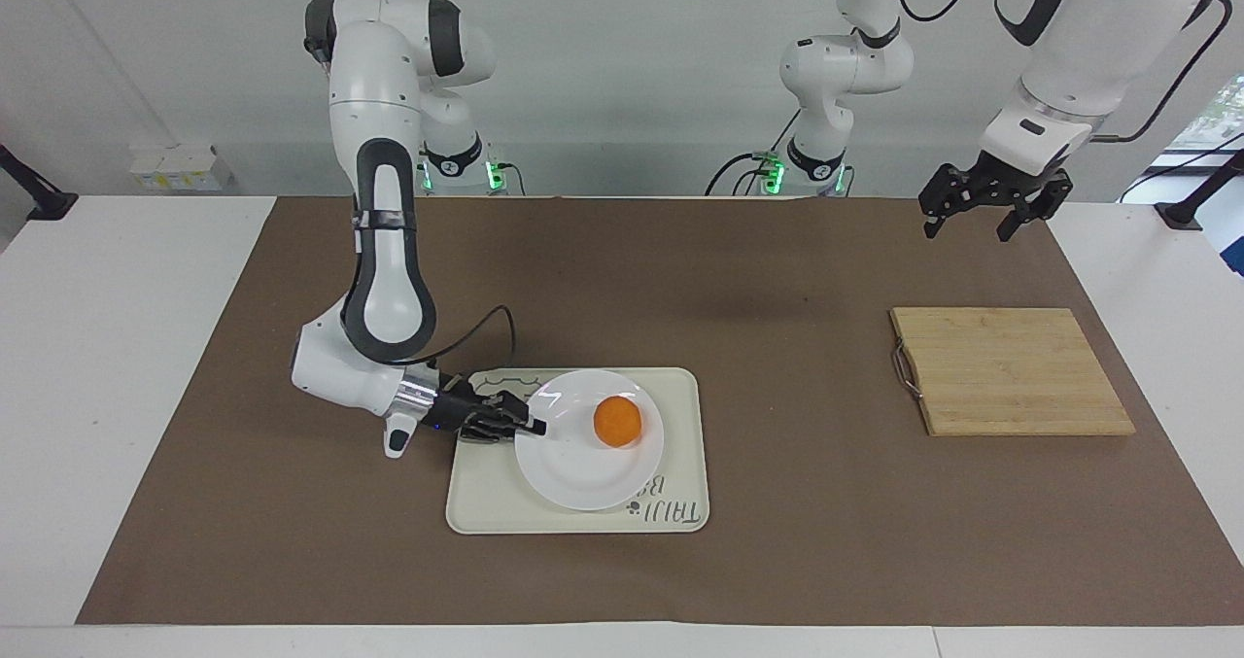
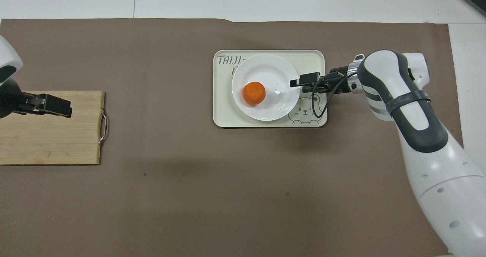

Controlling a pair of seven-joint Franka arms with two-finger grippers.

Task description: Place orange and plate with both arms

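Orange (image 1: 617,421) on plate (image 1: 573,468); plate on tray (image 1: 680,444).

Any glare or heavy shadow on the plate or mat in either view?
Facing view: small bright glints on the plate rim near the right gripper. Overhead view: faint highlights in the plate's centre, and a broad soft shadow on the brown mat; the orange is evenly lit.

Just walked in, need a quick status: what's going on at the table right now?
The white plate with the orange on it sits on the cream bear tray. The right gripper is low at the plate's rim, at the edge toward the right arm's end of the table; whether it grips the rim can't be told. The left gripper waits, open, in the air above the bamboo cutting board.
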